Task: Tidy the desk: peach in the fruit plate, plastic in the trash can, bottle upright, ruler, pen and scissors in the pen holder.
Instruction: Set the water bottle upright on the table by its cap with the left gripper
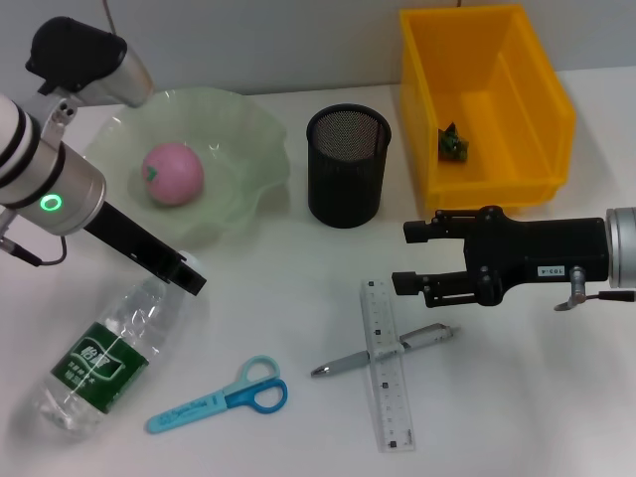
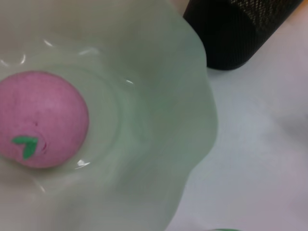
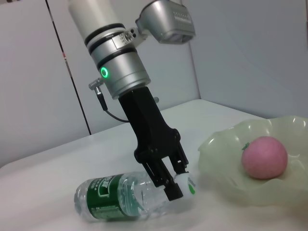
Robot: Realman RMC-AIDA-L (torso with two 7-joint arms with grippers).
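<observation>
Gripping the bottle's cap end – left gripper (image 3: 179, 185) closed on the bottle (image 1: 104, 358), which lies flat beside the fruit plate (image 1: 253, 149).
Its long axis runs from the jaws toward the desk's near-left corner; right gripper (image 1: 409, 258) – open, above the ruler (image 1: 386, 363).

White desk (image 1: 298, 298) w/ smooth matte top, soft shadows, even light from above. Behind it a plain pale grey wall (image 3: 250, 43). Wall panels w/ dark vertical seams (image 3: 67, 72) on one side. No floor or windows in view.
</observation>
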